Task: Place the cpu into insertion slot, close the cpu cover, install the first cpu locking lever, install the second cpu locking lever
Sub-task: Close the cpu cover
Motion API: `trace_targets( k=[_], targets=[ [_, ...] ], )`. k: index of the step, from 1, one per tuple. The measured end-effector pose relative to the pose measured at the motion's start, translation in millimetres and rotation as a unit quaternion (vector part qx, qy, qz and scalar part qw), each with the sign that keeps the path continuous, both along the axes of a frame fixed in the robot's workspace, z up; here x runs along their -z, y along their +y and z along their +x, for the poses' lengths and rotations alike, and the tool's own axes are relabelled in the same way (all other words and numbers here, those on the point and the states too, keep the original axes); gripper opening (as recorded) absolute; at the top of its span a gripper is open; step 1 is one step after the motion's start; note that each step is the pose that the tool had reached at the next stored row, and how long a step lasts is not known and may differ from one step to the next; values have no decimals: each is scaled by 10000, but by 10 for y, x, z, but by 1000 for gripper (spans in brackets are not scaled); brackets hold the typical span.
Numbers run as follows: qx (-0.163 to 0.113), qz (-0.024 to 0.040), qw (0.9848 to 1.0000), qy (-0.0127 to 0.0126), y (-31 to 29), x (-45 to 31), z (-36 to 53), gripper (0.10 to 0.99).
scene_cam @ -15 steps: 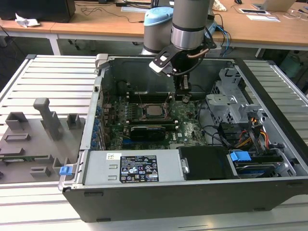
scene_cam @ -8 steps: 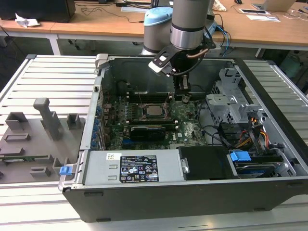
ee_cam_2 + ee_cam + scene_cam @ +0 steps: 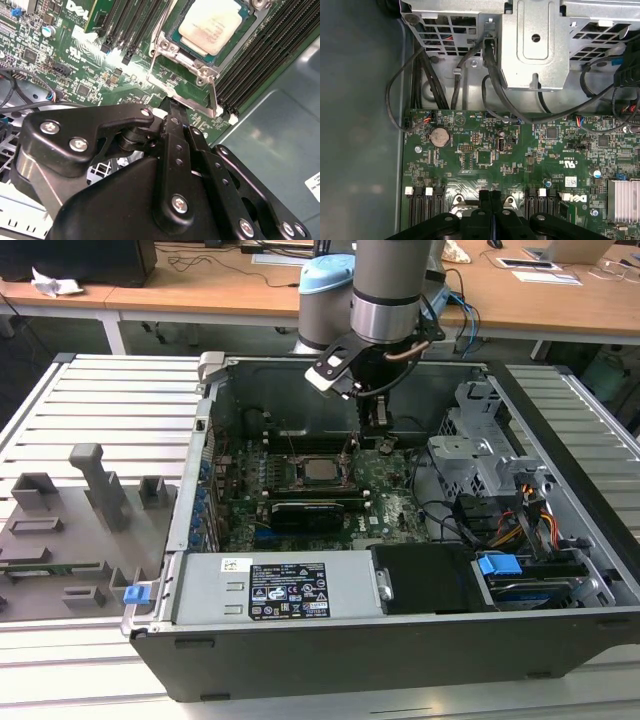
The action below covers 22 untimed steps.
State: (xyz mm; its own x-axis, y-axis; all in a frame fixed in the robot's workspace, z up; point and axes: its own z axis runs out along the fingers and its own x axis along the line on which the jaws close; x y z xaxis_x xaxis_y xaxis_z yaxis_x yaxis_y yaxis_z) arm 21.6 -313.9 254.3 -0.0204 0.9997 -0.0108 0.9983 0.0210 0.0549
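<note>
One cpu (image 3: pixel 212 25) sat in its socket with the cpu cover (image 3: pixel 187 60) raised open, gripper (image 3: pixel 170 106) pinched together just beside it on the exterior view's right.

The arm (image 3: pixel 385 280) stands near vertical, wrist pointing straight down. The gripper (image 3: pixel 377 430) hangs at its lower end, its two black fingers (image 3: pixel 484 200) pressed flat together.

- Counter (image 3: pixel 110 390): slatted grey metal.
- Open computer case (image 3: pixel 350 660): lies on the counter.
- Grey fixture plate (image 3: pixel 50 550): lies beside the case, exterior view's left.
</note>
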Motion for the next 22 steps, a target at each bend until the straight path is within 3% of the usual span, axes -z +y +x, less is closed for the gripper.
trace_targets(
  k=[22],
  targets=[
    [0, 0, 10000, 0, 0, 0, -98, 106]
  ],
)
